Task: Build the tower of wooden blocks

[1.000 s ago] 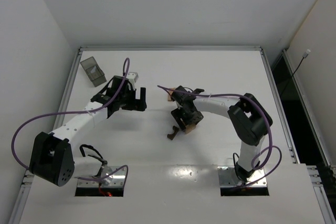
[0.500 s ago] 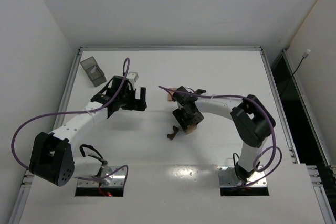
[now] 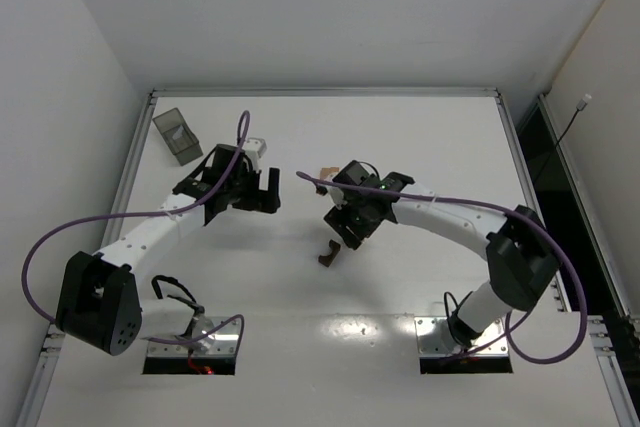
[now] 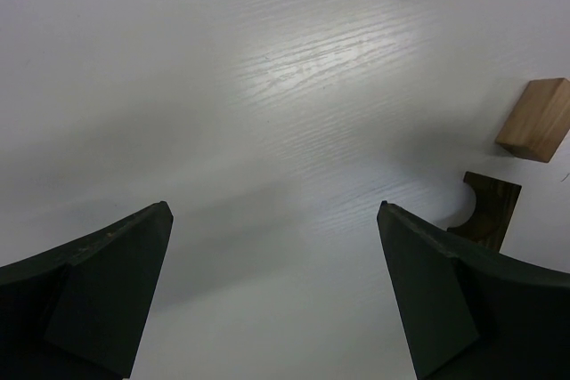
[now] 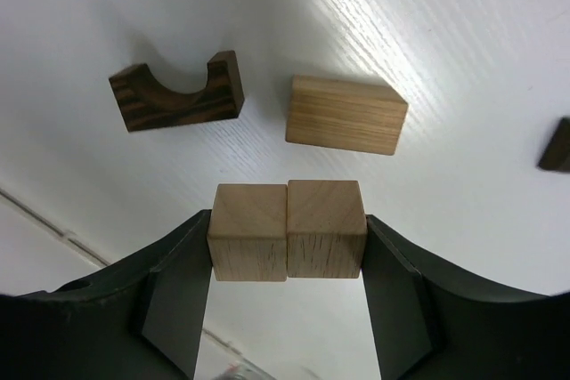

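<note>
Pinching two tan cubes (image 5: 250, 231) side by side, right end effector (image 5: 287, 246), left end effector (image 4: 276, 295) spread wide

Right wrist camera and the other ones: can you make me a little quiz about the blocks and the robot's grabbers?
1. True or false: the left gripper holds a block.
2. How many cubes does the right gripper pinch?
3. In the right wrist view, what shape is the dark block lying left of the brick? A arch, B ball, C cone.

Key: 1 false, it is open with nothing in it. 2 two, side by side. 3 A.
</note>
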Available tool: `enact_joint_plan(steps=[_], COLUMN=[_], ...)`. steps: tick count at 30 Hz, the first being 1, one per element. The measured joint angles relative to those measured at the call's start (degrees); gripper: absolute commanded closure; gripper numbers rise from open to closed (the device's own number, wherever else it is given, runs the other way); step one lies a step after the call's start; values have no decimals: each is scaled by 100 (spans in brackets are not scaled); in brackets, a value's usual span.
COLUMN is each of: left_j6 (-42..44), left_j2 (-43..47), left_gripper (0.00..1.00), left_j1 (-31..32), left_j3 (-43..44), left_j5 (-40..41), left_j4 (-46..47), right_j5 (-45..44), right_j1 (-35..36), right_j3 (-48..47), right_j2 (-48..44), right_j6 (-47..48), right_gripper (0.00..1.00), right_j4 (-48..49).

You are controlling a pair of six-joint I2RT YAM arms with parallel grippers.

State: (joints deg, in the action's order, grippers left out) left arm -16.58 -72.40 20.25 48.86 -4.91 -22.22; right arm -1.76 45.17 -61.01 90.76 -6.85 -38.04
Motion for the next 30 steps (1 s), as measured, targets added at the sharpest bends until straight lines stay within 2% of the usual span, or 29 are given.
enact_joint_plan(steps=[5, 11, 16, 20, 27, 30], left_j6=[238, 393, 444, 457, 446, 431], left_j2=[0, -146, -413, -584, -820, -979], left_gripper=[0, 0, 0, 0, 0, 0], left_j1=[0, 0, -9, -81, -282, -389], left_j3=[7, 125, 348, 540, 669, 669], left_j5=[-208, -382, -426, -428, -492, -579], left_j4=[-26, -79, -98, -144, -149, -149], right_j5=[343, 1193, 2452, 3233, 3425, 3309], right_j1=[-372, -1187, -1878, -2280, -2367, -2326], right_j3=[-317, -1360, -3241, -4603, -6111, -6240], right_j2=[-256, -310, 1005, 2310, 3657, 3783], right_j6=[1397, 3399, 4704, 5740, 6942, 7149], right_gripper=[100, 100, 100, 100, 100, 100], right_j4=[-136, -173, -850, -1899, -3338, -3532])
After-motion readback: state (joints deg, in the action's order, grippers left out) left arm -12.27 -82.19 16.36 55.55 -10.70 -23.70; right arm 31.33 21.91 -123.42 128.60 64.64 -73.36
